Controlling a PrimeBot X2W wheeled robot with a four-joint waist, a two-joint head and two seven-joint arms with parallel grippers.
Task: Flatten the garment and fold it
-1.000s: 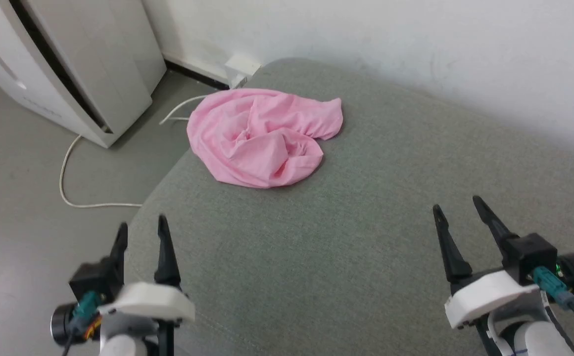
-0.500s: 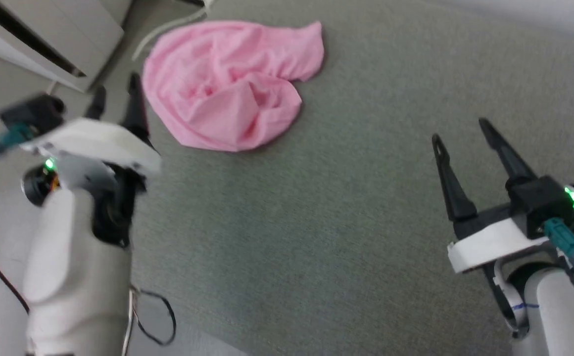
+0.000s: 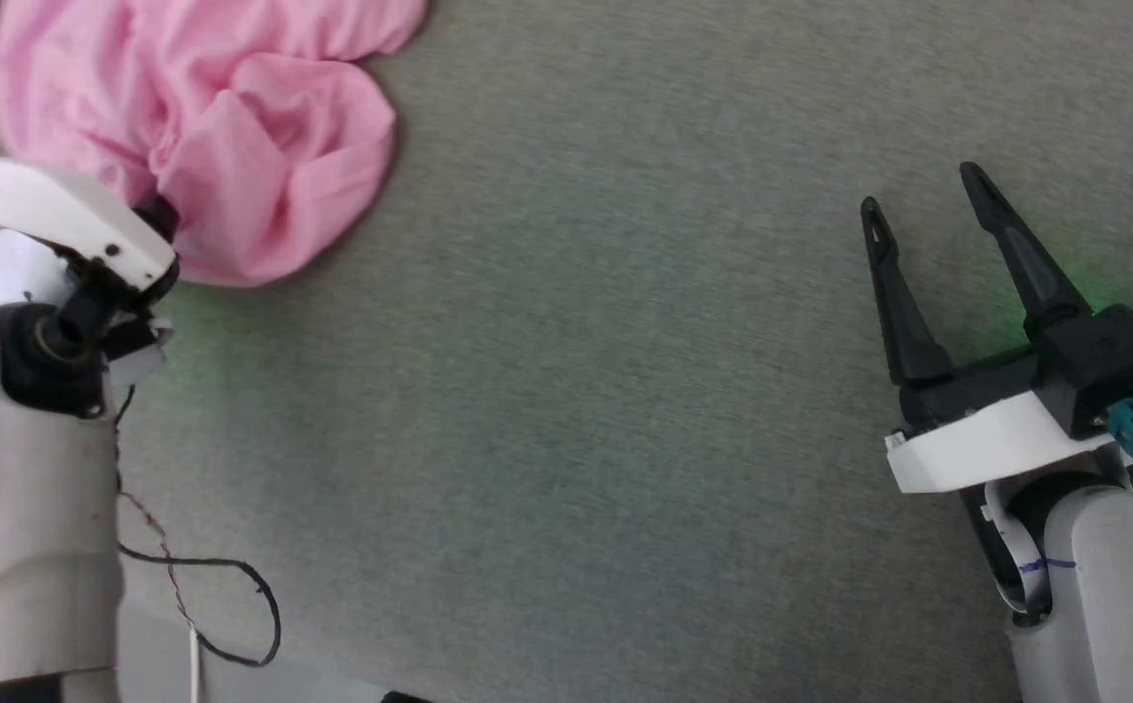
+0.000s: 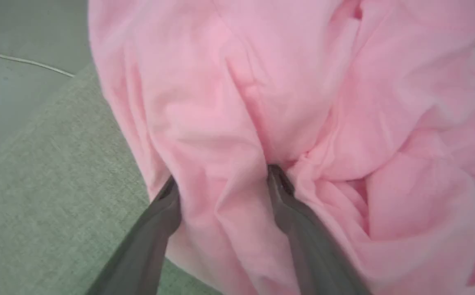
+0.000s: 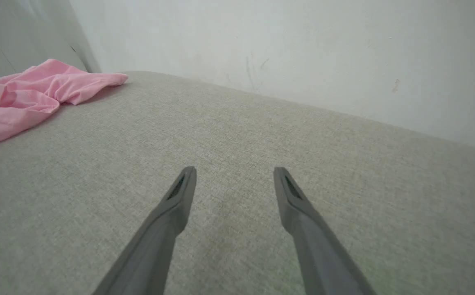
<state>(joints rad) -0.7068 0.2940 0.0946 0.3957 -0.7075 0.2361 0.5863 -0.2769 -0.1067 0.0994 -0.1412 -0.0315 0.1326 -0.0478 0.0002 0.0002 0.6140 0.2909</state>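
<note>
Grey-green cushion (image 3: 625,391) meets a white wall (image 5: 303,49).

You see the garment (image 3: 234,127) lying in a soft, crumpled heap. It is plain light pink. The cloth is thin and full of folds and wrinkles, so it is not flat at all. It rests on the grey-green cushion (image 3: 625,342), far over on your left, close to the cushion's edge. One flap sticks out flat to the right.
</note>
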